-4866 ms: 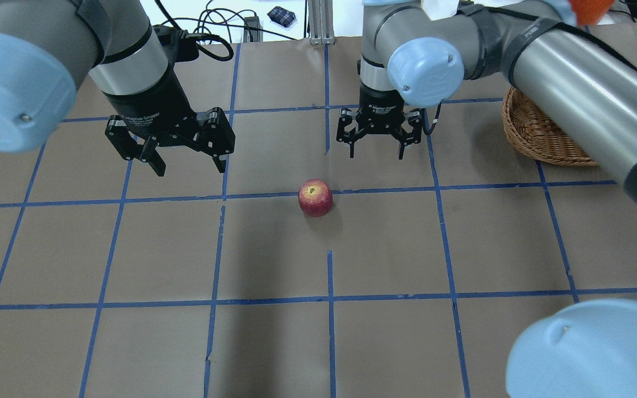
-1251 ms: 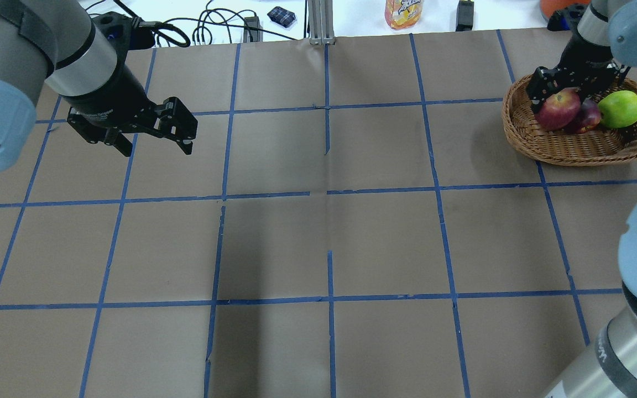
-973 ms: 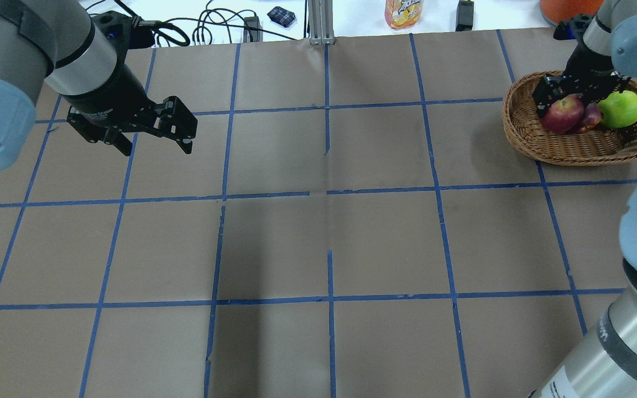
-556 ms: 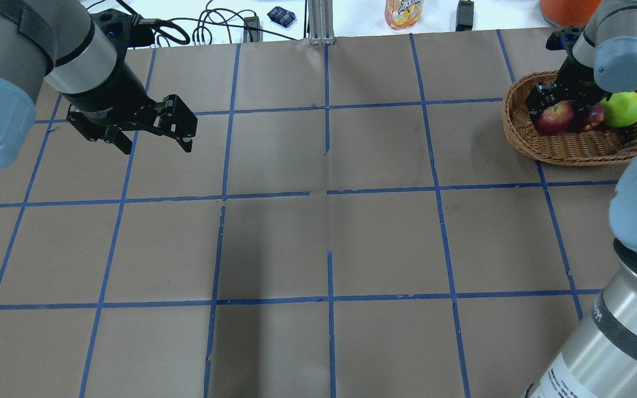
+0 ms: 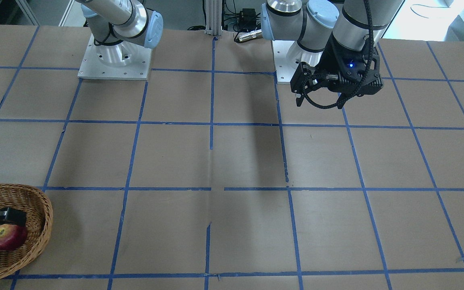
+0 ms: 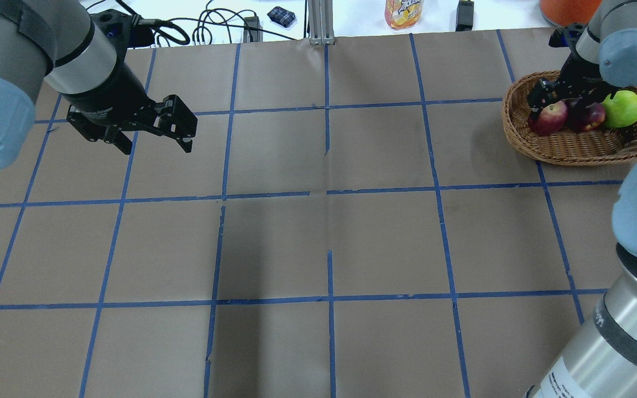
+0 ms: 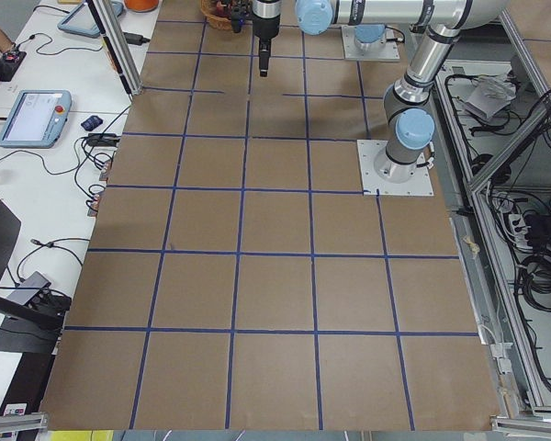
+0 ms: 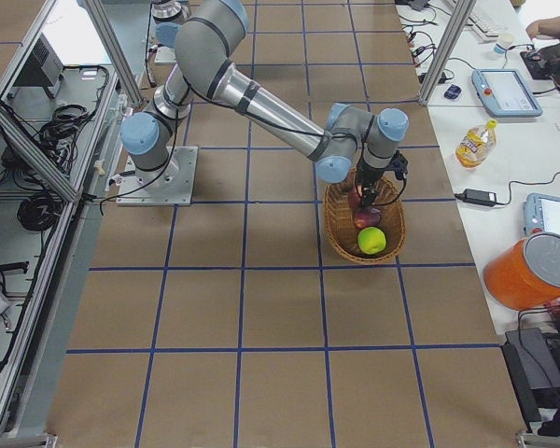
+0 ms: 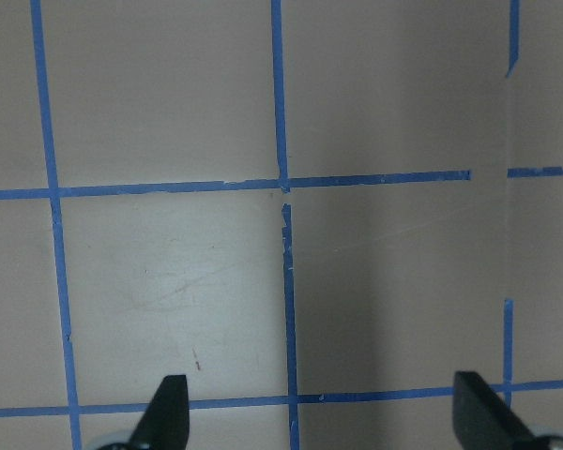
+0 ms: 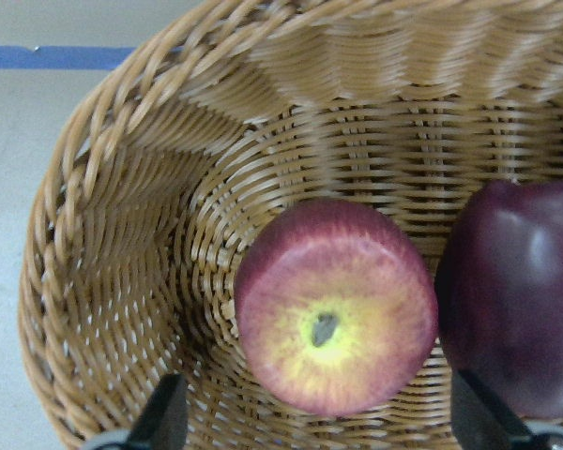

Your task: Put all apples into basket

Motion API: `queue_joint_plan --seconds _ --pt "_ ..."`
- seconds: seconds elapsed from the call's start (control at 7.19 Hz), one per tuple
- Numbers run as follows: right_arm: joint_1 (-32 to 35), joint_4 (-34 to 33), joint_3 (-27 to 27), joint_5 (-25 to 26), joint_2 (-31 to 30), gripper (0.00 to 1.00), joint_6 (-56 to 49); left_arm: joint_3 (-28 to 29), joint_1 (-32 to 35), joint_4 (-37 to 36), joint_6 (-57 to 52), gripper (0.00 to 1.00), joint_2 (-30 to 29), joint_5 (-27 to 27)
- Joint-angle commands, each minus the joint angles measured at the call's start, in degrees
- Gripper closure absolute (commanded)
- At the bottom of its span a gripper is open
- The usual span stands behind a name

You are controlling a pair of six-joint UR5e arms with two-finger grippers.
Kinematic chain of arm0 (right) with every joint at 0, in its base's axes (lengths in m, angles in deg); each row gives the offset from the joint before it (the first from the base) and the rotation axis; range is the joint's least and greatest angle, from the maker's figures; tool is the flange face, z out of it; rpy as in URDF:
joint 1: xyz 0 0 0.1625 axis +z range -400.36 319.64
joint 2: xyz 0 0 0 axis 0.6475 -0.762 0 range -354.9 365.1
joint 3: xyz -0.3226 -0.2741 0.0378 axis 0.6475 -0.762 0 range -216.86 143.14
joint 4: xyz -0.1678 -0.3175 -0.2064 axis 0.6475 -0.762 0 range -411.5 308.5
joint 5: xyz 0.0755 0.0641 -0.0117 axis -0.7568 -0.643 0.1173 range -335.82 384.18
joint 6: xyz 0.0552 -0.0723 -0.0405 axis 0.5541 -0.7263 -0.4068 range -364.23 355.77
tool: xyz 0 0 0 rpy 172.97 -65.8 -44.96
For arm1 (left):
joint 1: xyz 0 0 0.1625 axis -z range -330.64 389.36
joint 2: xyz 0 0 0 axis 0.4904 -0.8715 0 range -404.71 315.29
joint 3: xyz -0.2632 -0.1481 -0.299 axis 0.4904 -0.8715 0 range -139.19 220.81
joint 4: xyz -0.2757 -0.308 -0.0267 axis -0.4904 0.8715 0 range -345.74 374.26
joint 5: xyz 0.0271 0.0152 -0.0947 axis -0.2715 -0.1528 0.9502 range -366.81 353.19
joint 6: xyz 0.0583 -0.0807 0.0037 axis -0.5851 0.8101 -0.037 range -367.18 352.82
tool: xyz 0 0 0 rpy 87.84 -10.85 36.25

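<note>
Apples are counted as three, claws as two, and one basket is seen.

At the left of the overhead view, the left claw (image 6: 155,148) is held above the surface (image 6: 385,243) with its fingers spread and nothing between them. This is confirmed by the left wrist view, where only brown paper and blue tape lines (image 9: 280,94) are seen between the two fingertips. A wide stretch of taped squares is seen between this claw and the basket (image 6: 573,149), which is set far to the right, near the far edge of the surface.

All three apples are found inside the basket, side by side in a row: the red apple (image 6: 545,117) at the left, the maroon apple (image 6: 586,114) in the middle, and the green apple (image 6: 621,109) at the right.

The right claw (image 6: 564,99) is largely hidden by its own wrist in the overhead view. Its state is shown only by the right wrist view. There the right claw's fingertips (image 10: 164,417) are spread wider than the red apple, which lies stem dimple up on the wicker floor, with the maroon apple just beside it. The green apple is left out of that view.

In the front-facing view the basket is cut by the frame's corner, and only the red apple is plainly seen there.
</note>
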State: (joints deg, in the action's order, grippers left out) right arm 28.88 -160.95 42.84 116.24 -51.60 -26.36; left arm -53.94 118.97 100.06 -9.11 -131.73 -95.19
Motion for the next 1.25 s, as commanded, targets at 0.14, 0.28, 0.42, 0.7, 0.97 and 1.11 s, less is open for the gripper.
queue_joint_plan --seconds 0.14,0.28,0.42,0.7,0.97,1.11 --pt "0.9 10.5 0.1 -1.7 -8.7 0.00 0.0 -0.3 0.0 -0.1 0.0 0.00 0.0 0.0" --pt "3.0 14.1 0.7 -4.8 -13.3 0.00 0.7 -0.3 0.0 -0.1 0.0 0.00 0.1 0.0" --pt "6.7 17.0 0.8 -4.4 -16.4 0.00 7.3 -0.3 0.0 -0.1 0.0 0.00 0.1 0.0" --pt "14.7 18.8 2.5 -4.3 -21.9 0.00 18.0 -0.2 0.0 0.0 0.0 0.00 0.1 -0.1" --pt "18.6 19.0 8.4 -4.3 -29.1 0.00 25.2 -0.3 0.0 0.0 0.0 0.00 0.2 -0.1" --pt "20.3 20.4 9.8 -4.3 -31.9 0.00 25.5 -0.1 0.0 -0.1 0.0 0.00 0.2 0.0"
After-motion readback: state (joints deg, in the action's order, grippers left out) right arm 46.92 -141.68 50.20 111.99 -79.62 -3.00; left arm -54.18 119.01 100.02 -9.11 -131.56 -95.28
